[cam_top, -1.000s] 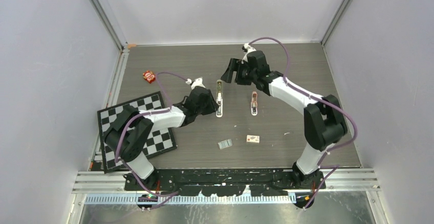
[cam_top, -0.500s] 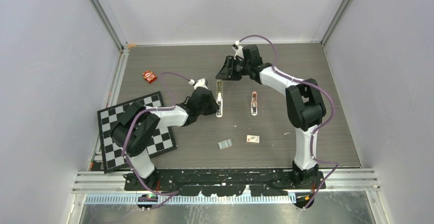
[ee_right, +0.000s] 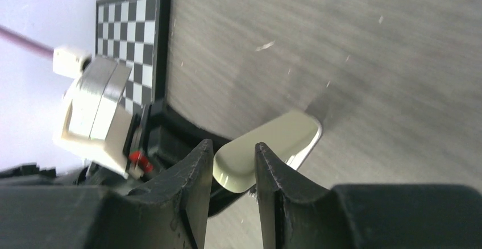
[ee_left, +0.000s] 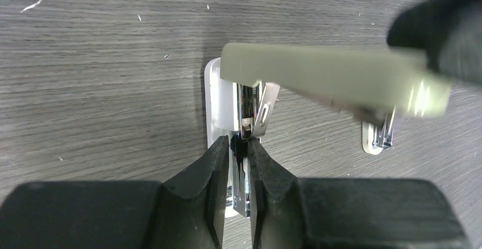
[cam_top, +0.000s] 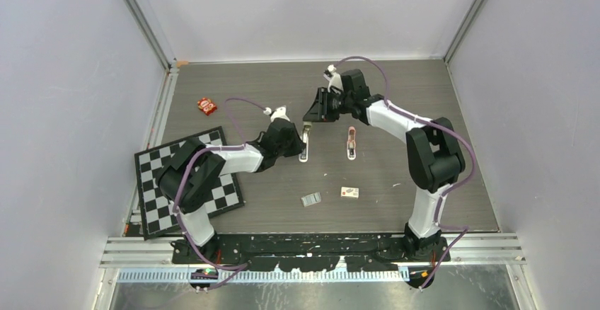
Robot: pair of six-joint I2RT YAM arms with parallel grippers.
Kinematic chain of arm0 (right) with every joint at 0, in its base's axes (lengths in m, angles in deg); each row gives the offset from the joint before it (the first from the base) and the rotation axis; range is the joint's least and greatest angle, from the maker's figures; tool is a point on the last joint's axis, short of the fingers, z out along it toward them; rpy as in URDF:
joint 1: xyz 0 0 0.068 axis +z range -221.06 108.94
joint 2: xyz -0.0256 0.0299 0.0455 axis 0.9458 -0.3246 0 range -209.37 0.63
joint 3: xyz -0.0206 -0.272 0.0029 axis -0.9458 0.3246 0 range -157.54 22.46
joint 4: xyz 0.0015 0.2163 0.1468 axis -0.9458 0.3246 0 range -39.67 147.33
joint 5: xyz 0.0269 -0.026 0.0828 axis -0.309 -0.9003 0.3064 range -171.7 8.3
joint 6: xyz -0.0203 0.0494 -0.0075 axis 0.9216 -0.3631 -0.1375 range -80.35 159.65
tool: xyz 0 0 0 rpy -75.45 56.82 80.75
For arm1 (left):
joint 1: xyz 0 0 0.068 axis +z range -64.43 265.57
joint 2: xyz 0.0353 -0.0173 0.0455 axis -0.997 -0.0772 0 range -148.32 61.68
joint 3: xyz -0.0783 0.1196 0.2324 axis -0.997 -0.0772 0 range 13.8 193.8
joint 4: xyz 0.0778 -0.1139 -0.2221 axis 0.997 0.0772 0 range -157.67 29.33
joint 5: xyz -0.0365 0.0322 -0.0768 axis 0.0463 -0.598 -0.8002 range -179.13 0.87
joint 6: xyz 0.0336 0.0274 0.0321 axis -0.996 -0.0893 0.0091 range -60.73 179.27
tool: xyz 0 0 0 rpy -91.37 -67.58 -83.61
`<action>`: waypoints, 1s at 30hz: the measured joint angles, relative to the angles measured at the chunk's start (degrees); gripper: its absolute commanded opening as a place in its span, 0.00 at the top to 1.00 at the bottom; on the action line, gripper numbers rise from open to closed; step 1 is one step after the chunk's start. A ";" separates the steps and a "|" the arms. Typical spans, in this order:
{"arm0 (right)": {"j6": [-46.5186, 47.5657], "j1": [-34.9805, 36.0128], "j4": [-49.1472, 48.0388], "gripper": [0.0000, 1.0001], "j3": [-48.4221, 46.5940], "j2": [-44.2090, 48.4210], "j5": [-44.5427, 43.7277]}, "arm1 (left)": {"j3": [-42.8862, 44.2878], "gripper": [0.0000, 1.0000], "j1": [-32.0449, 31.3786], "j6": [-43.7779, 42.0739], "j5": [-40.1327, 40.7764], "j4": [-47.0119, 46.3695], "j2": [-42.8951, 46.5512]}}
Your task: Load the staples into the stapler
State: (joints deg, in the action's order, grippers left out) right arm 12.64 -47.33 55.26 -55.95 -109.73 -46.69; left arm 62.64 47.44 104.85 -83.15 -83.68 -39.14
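The stapler (cam_top: 303, 147) lies swung open in mid-table. My left gripper (cam_top: 296, 144) is shut on its silver metal rail (ee_left: 241, 175), pinched between the black fingers (ee_left: 213, 169), with the white base (ee_left: 219, 98) under it. The pale green top cover (ee_left: 318, 78) slants across above the rail. My right gripper (cam_top: 309, 117) is shut on the far end of that cover (ee_right: 261, 146), which sits between its fingertips (ee_right: 267, 161). The staples (cam_top: 311, 199), a small grey block, lie on the table nearer the arms, untouched.
A pink stapler-like object (cam_top: 351, 142) lies right of the stapler. A small white and red box (cam_top: 349, 192) sits beside the staples. A checkerboard (cam_top: 187, 182) covers the left side, and a red item (cam_top: 206, 105) lies at the back left.
My right gripper came down from the back onto the stapler's cover and its jaws closed around it. The left jaws narrowed on the metal rail.
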 measured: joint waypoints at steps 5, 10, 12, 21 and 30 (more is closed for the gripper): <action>0.39 0.96 0.74 0.63 5.57 5.22 -0.04 | 0.00 0.80 -0.09 0.02 0.04 0.79 0.00; 0.35 1.07 0.83 0.63 8.87 7.76 -1.03 | -0.61 0.75 -0.17 0.26 0.04 2.69 1.79; 0.15 1.16 1.11 0.62 10.29 8.76 -1.38 | -1.75 0.74 -0.04 0.39 0.63 4.22 3.67; -1.95 2.93 1.79 0.51 13.55 11.76 -5.11 | -6.38 0.70 0.00 1.70 3.02 11.30 13.22; -14.14 6.56 4.42 0.48 13.60 11.74 -16.55 | -8.55 0.61 0.00 1.97 4.46 12.39 20.61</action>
State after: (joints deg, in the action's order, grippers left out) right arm -1.50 -40.77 59.67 -42.35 -98.00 -63.24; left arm 54.09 47.44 106.82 -78.69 -71.29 -18.53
